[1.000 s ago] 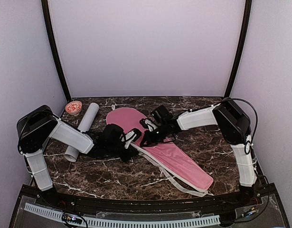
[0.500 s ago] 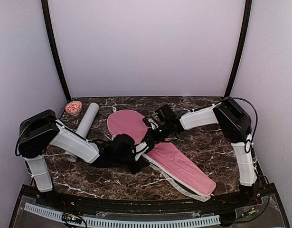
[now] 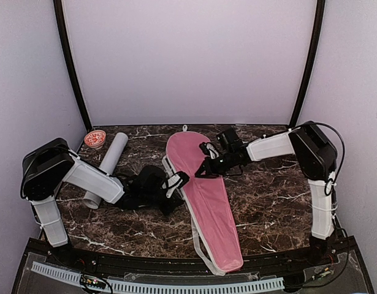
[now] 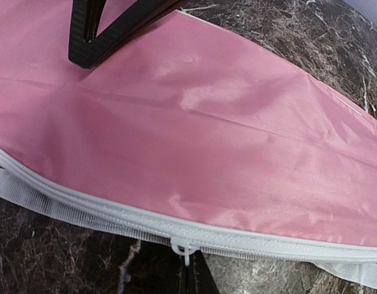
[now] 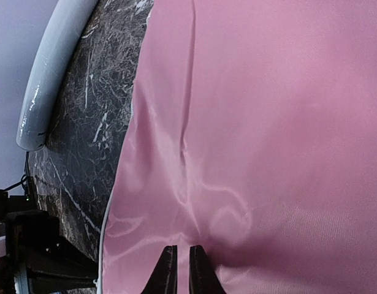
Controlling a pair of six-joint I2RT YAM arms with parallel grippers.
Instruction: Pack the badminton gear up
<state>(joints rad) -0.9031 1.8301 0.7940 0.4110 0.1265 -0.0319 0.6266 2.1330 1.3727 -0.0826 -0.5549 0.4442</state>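
Pinching the white zip pull (image 4: 183,248) of the pink cover (image 3: 206,196), left fingers (image 3: 178,180) press together — right fingers (image 5: 169,272) sit barely parted on its fabric.

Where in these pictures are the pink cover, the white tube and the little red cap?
pink cover (image 3: 203,196), top camera view, middle of its pink fabric.
white tube (image 3: 113,153), top camera view, far half of its side.
red-patterned cap (image 3: 95,138), top camera view, its centre.
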